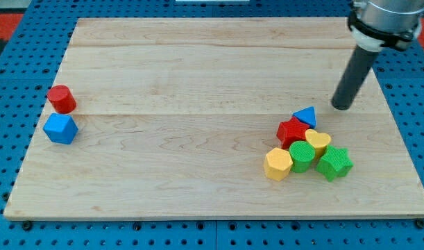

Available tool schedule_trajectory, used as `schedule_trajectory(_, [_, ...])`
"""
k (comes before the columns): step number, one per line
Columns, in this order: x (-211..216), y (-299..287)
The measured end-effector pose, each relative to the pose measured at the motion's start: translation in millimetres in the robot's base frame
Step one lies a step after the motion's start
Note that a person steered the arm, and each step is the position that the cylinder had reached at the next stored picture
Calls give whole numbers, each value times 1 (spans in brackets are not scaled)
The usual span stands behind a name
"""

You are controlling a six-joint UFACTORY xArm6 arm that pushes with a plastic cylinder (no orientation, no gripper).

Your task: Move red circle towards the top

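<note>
On wood board point(198, 76) (blue pegboard point(17, 229) surround): red circle point(61, 98) far from my tip point(342, 106).

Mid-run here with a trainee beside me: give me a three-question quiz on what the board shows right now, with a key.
1. True or false: my tip touches the red round block.
2. Which block lies nearest my tip?
A. blue triangular block
B. blue polygonal block
C. green star-shaped block
3. Fill in: the red round block sits just above the ____ polygonal block, near the left edge of the wooden board.

Key: 1 false, my tip is far off at the view's right; 2 A; 3 blue.
</note>
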State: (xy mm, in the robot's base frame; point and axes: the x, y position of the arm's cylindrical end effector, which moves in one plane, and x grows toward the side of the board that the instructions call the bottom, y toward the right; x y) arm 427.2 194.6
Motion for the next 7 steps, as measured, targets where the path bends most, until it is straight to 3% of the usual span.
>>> schedule_trajectory(2, [27,-106])
schedule_trajectory(4, [-10,-98])
schedule_trajectory(5, [25,-171])
schedule_trajectory(7, [26,-181])
